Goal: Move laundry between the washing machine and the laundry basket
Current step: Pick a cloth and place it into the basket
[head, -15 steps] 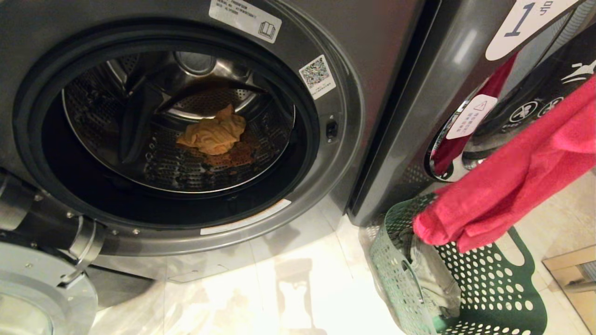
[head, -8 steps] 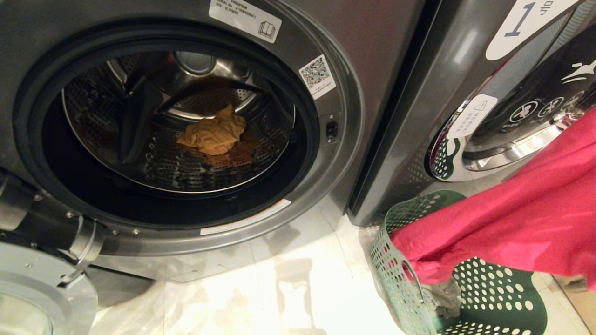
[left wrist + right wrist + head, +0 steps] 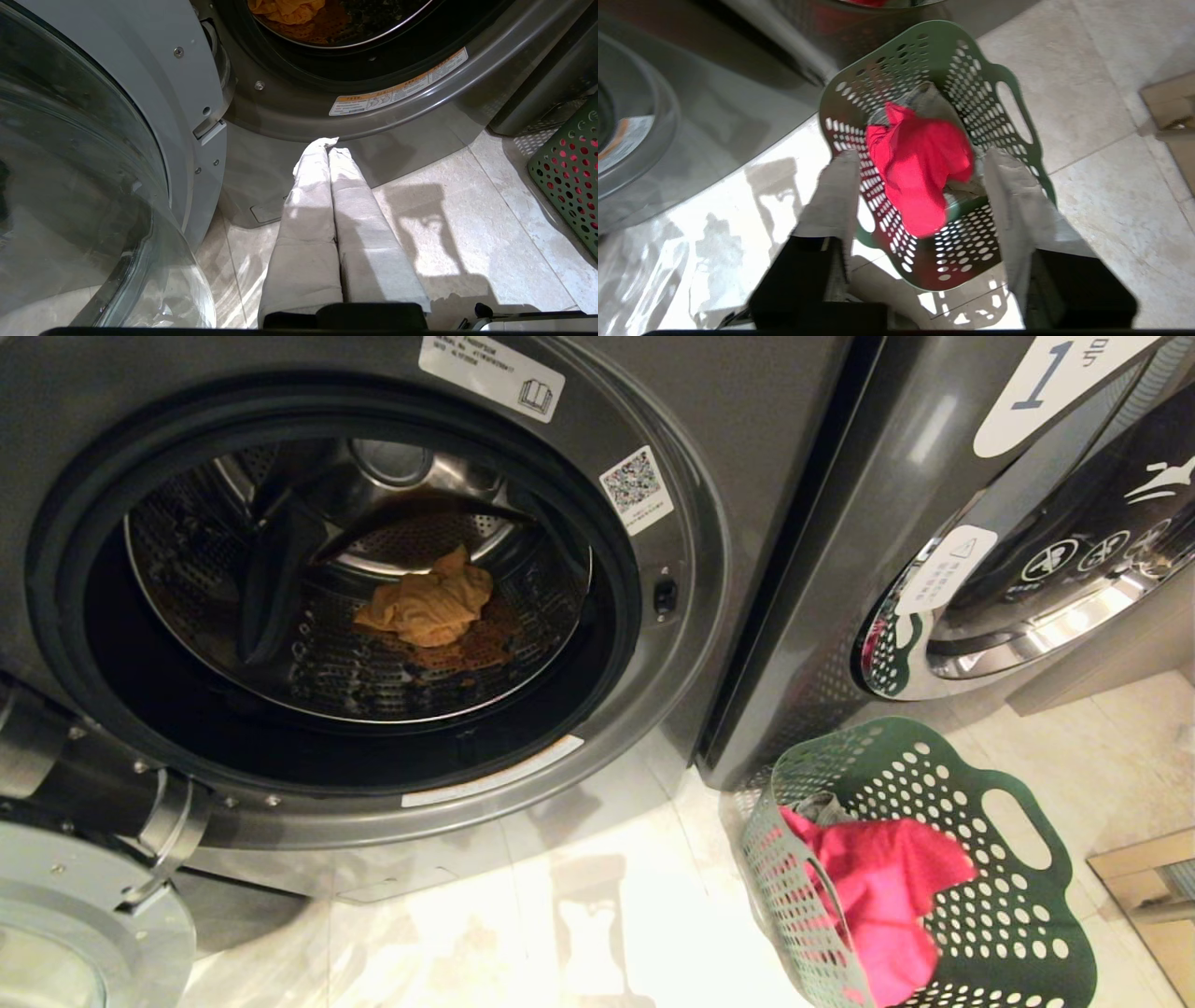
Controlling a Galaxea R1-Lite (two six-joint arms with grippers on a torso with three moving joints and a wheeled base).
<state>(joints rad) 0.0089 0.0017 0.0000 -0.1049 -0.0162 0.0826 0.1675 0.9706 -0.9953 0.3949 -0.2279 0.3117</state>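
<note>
The right gripper point(image 3: 920, 163) hangs above the laundry basket point(image 3: 1008, 93) with its cloth-covered fingers point(image 3: 840, 186) spread wide and nothing between them. Directly below that gap, well apart from the fingers, the bright pink-red garment point(image 3: 920, 172) lies inside the basket on top of a grey-beige piece point(image 3: 931, 100) that peeks out at the far side. The basket stands on the tiled floor point(image 3: 597, 915) in front of the machine labelled 1 point(image 3: 934, 457). The left gripper point(image 3: 329, 149) is pressed together and empty, low over the floor by the open glass door point(image 3: 70, 186). Farther in, the orange-yellow garment point(image 3: 425, 607) lies on the drum floor of the washing machine point(image 3: 672, 709).
</note>
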